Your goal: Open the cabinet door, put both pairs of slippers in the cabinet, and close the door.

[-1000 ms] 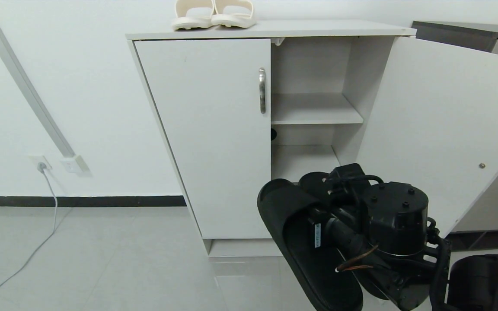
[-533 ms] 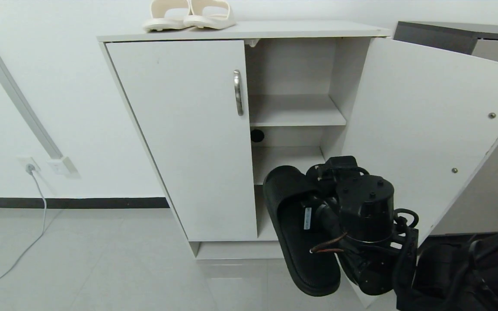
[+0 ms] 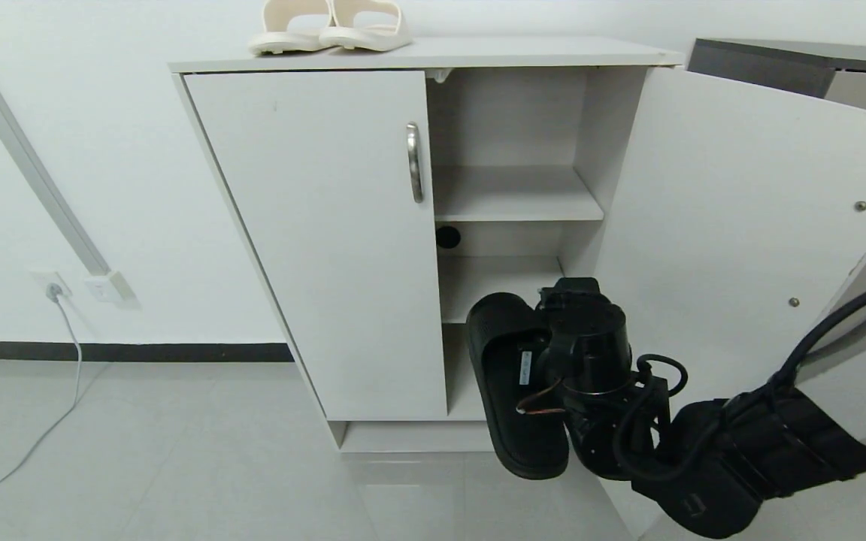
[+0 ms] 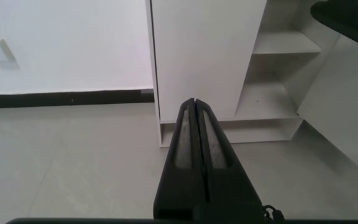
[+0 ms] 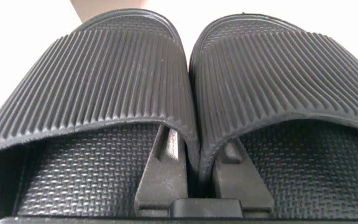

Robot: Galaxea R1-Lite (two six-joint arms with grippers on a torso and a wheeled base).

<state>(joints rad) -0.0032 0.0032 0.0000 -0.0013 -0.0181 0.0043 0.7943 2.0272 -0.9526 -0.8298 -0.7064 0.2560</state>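
Now the right arm has pushed forward: a second ago the black pair (image 3: 516, 376) hung low and close under the head camera, and it has since travelled in toward the cabinet (image 3: 478, 52), toes up, right in front of the open side and level with the lower shelf (image 3: 501, 278). Part of the early shift was the camera swinging, not the cabinet moving. The right gripper (image 5: 197, 149) is clamped on the two slippers where they meet, one finger inside each, pinching the inner walls together. Whether the toes have crossed the cabinet's front edge, I cannot tell. The door (image 3: 734, 225) stands wide open, so that step looks done and the first pair is nearly delivered. The cream pair (image 3: 331, 22) sits on top of the cabinet, untouched. The left gripper (image 4: 194, 137) hangs over the floor, well out in front of the cabinet, fingers pressed together on nothing.
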